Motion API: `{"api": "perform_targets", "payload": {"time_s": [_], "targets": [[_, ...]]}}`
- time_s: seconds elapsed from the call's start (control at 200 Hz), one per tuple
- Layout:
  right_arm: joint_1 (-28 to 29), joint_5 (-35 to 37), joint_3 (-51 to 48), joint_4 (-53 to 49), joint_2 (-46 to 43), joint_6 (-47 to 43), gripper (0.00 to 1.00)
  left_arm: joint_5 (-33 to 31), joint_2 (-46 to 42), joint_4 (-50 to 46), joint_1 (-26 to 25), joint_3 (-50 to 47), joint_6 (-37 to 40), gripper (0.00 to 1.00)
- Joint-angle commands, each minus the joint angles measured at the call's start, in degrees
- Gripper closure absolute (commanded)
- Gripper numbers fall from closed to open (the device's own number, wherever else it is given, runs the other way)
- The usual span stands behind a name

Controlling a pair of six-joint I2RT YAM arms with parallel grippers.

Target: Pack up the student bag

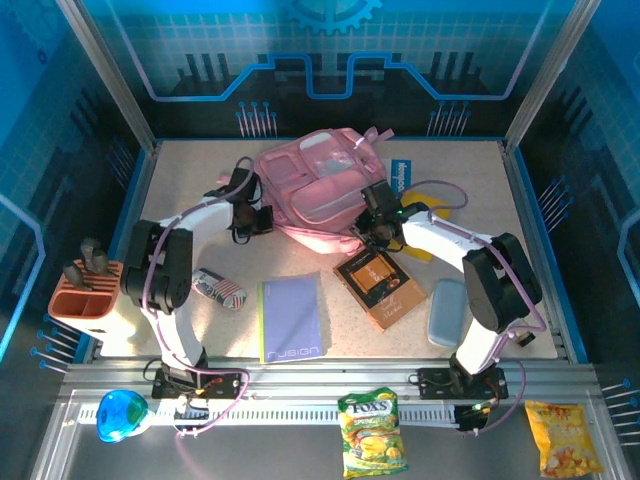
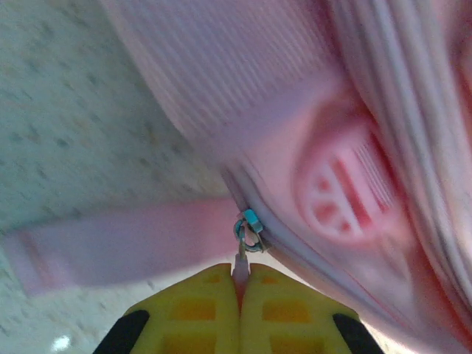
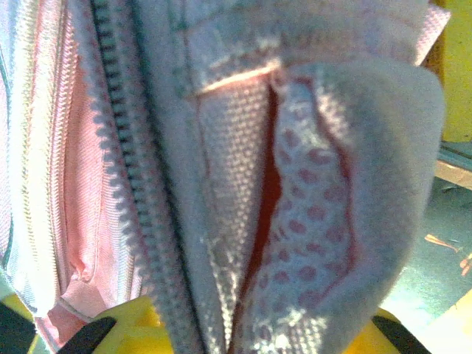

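Observation:
The pink student bag (image 1: 318, 188) lies at the back middle of the table, its top compartment gaping. My left gripper (image 1: 262, 218) is at the bag's left side. In the left wrist view its yellow fingers (image 2: 199, 313) are shut on the pale zipper pull (image 2: 241, 267), below the slider (image 2: 251, 228), with a pink strap (image 2: 125, 247) beside it. My right gripper (image 1: 372, 206) is at the bag's right edge. In the right wrist view it (image 3: 243, 341) is shut on a fold of the bag's fabric (image 3: 243, 184), beside the open zipper teeth (image 3: 122, 147).
In front of the bag lie a brown book (image 1: 380, 285), a purple notebook (image 1: 292, 318), a grey case (image 1: 446, 312) and a small striped pouch (image 1: 220, 288). An orange holder (image 1: 88, 290) stands at the left edge. Snack packets (image 1: 372, 432) (image 1: 563, 438) lie on the near rail.

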Motion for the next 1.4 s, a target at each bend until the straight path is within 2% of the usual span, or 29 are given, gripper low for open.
{"api": "perform_targets", "payload": {"time_s": [0.0,0.12,0.31,0.57,0.635,0.715,0.76,0.855,0.945,1.041,1.211,1.331,1.351,1.391], "targets": [[-1.3,-0.2,0.9,1.3,-1.8,-2.8,0.77,-2.7,1.9,0.4,3.8,3.5,-0.3,1.0],[-1.0,-2.2,2.8,1.6,-0.6,-4.9,0.77,-1.9,2.0,1.5,5.4,4.1,-0.6,0.99],[1.3,-6.2,7.7,2.9,3.6,-7.8,0.77,-2.9,-3.7,1.9,6.0,-0.1,-3.4,0.61],[6.8,-9.0,19.5,0.8,14.0,-10.1,0.72,-5.6,-16.8,1.3,6.0,-8.4,-8.0,0.41],[7.5,-9.2,22.6,-1.0,16.4,-11.8,0.63,-4.3,-18.7,0.3,6.0,-9.2,-8.4,0.39],[7.7,-7.3,26.2,-6.0,17.8,-14.8,0.4,-1.5,-20.4,-0.1,5.8,-10.0,-8.5,0.37],[7.6,-5.4,26.7,-8.5,17.1,-17.1,0.31,-0.3,-21.3,-0.5,5.5,-10.5,-8.8,0.36],[7.2,-1.3,22.9,-10.1,11.8,-22.6,0.16,2.8,-22.8,-0.5,4.3,-11.3,-9.5,0.31],[6.4,2.4,16.7,-10.2,4.9,-29.3,0.08,3.7,-23.3,-0.6,1.4,-11.7,-11.2,0.26],[4.6,3.5,8.2,-7.9,-2.5,-36.1,0.0,5.4,-22.2,0.1,-3.4,-11.0,-12.9,0.25],[-0.8,1.4,-4.7,-3.9,-11.4,-40.4,0.0,5.8,-19.5,3.9,-12.2,-10.9,-21.2,0.22],[-4.0,-2.7,-8.4,-3.5,-13.0,-43.0,0.0,4.3,-18.3,8.8,-17.9,-12.5,-29.2,0.21],[-4.5,-3.3,-8.6,-3.8,-12.9,-43.2,0.03,4.2,-18.1,9.9,-18.8,-12.9,-30.3,0.16],[-5.5,-4.0,-8.7,-4.5,-12.4,-42.9,0.05,3.7,-17.5,11.8,-21.0,-13.5,-32.4,0.16]]}}
